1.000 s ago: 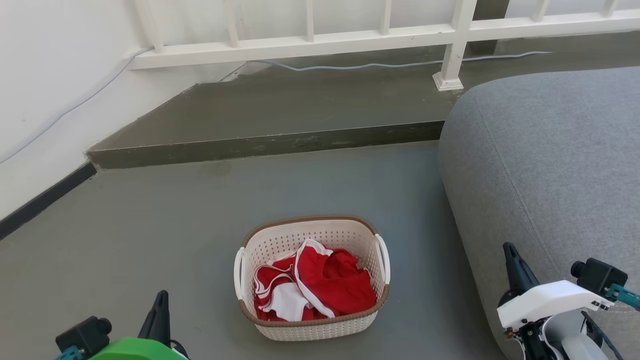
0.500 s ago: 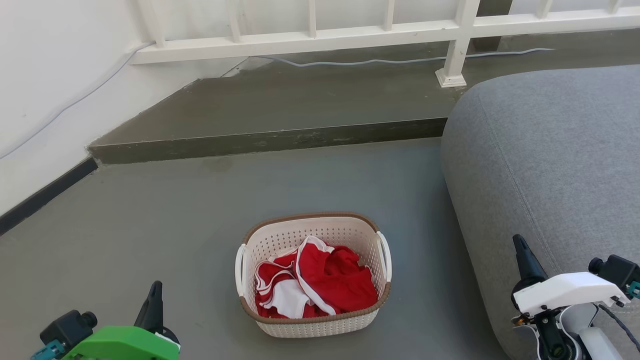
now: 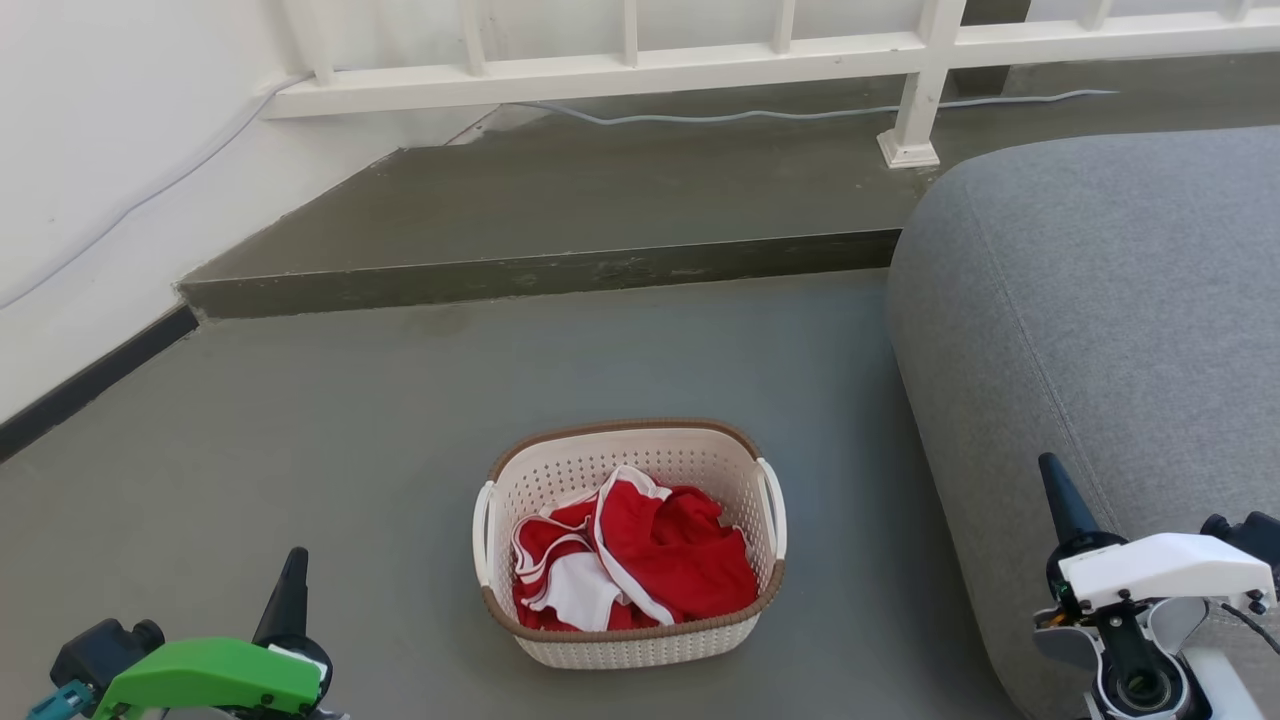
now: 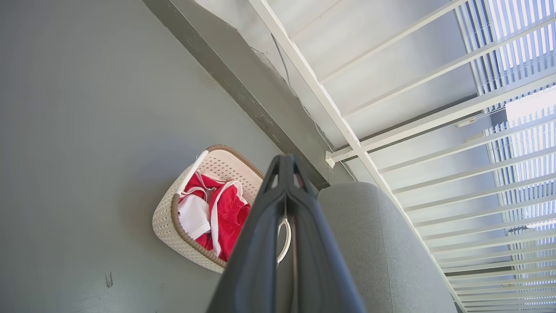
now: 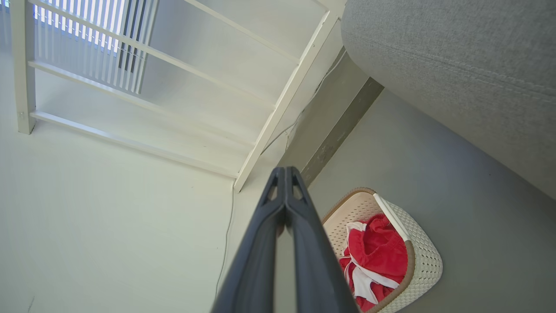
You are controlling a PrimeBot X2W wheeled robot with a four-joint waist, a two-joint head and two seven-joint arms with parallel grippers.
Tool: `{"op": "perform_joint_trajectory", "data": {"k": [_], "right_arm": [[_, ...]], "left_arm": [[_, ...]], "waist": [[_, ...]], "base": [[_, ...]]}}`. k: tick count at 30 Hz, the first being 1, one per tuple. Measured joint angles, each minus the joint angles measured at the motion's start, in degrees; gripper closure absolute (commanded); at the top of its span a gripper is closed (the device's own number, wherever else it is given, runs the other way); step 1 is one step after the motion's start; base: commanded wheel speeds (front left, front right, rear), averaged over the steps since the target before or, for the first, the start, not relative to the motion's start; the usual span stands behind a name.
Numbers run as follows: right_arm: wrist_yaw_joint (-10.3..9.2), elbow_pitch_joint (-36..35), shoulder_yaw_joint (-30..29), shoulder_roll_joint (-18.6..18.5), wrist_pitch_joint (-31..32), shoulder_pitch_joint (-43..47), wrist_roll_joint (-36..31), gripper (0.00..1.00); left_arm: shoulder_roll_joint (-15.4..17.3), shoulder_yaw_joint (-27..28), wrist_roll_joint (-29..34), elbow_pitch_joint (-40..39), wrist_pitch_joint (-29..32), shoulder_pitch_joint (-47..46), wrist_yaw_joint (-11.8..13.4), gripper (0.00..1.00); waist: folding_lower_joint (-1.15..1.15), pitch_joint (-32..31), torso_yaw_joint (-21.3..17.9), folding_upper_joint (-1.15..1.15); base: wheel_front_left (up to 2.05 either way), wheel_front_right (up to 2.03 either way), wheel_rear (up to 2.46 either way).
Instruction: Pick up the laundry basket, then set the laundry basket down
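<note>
Seemingly, the basket [image 3: 620, 428] is flanked by the left gripper [image 3: 290, 595] and right gripper [image 3: 1062, 495], each held apart from it with fingers pressed together, so both handles [image 3: 772, 505] can be reached.

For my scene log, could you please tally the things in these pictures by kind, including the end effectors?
Laundry basket: 1
Pile of red and white clothes: 1
Grey sofa: 1
White railing: 1
Cable: 1
End effectors: 2 (left end effector, right end effector)
Total: 7
</note>
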Motion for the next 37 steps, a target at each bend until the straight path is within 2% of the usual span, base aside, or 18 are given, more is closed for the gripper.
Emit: {"op": "perform_joint_trajectory", "data": {"k": [37], "right_arm": [[4.94,0.73,-9.51,2.32,7.01,-3.48,26.46,1.0]], "left_arm": [[-2.93,7.79,-24.76,2.93,6.86,-4.71,-5.39,1.0]], "waist": [[0.0,1.46,0.97,0.0]], "base": [[0.0,0.0,0.0]]}}
